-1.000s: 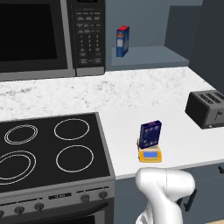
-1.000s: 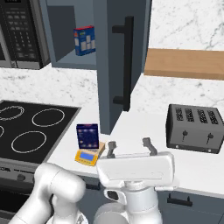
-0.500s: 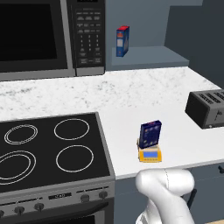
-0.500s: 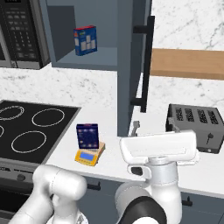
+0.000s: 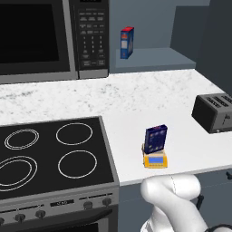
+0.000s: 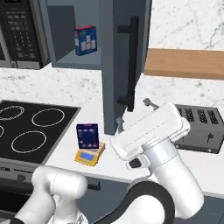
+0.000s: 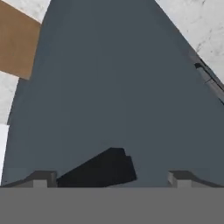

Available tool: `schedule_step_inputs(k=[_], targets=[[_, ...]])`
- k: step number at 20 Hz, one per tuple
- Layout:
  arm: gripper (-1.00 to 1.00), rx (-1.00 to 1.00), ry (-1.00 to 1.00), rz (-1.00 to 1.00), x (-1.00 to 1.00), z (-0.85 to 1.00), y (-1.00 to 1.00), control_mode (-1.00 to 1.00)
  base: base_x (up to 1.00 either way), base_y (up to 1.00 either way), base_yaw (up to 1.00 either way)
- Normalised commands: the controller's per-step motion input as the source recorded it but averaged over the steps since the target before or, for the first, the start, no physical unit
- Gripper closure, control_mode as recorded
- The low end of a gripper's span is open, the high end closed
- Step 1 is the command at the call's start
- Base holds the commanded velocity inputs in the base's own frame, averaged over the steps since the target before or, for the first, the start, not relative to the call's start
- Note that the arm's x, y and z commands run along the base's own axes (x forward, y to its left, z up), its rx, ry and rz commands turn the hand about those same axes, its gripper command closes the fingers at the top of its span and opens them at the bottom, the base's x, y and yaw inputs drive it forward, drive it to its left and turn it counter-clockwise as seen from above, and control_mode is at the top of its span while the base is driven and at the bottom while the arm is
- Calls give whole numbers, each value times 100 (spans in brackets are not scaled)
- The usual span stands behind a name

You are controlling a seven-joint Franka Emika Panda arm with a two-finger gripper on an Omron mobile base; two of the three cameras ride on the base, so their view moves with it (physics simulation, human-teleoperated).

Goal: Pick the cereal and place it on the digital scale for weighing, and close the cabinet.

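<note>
The cereal (image 5: 156, 138) (image 6: 87, 136), a dark navy box, stands upright on the orange digital scale (image 5: 155, 160) (image 6: 89, 156) near the counter's front edge. The slate cabinet door (image 6: 114, 65) hangs open over the counter, its dark bar handle (image 6: 133, 61) facing me. My gripper (image 6: 133, 111) is open and empty, held close to the door's lower outer face, right of the cereal. In the hand view the door face (image 7: 109, 87) fills the frame, with the handle (image 7: 210, 78) between the open gripper (image 7: 111, 178) fingers at the bottom.
A blue box with a red top (image 5: 127, 42) (image 6: 85, 40) stands inside the cabinet. The black toaster (image 5: 215, 112) (image 6: 197, 129) sits on the counter to the right. The stove (image 5: 50, 154) and microwave (image 5: 45, 36) are on the left. A wooden shelf (image 6: 186, 63) lies beyond the door.
The hand has risen from low in front of the counter and tilted up against the cabinet door. The door's angle has shifted. Cereal and scale have not moved.
</note>
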Motion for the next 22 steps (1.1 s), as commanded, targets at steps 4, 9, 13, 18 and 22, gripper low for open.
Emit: schedule_step_inputs(k=[4, 9, 13, 18, 22], targets=[[-100, -58, 7, 0, 12, 7, 100, -100, 0, 0, 0], [-100, -28, 0, -3, 64, -11, 100, -100, 0, 0, 0], [-100, -5, -2, -7, 100, -29, 100, -100, 0, 0, 0], [-100, 0, -7, -7, 100, -23, 100, -100, 0, 0, 0], [-100, 0, -11, -7, 100, -6, 100, -100, 0, 0, 0]])
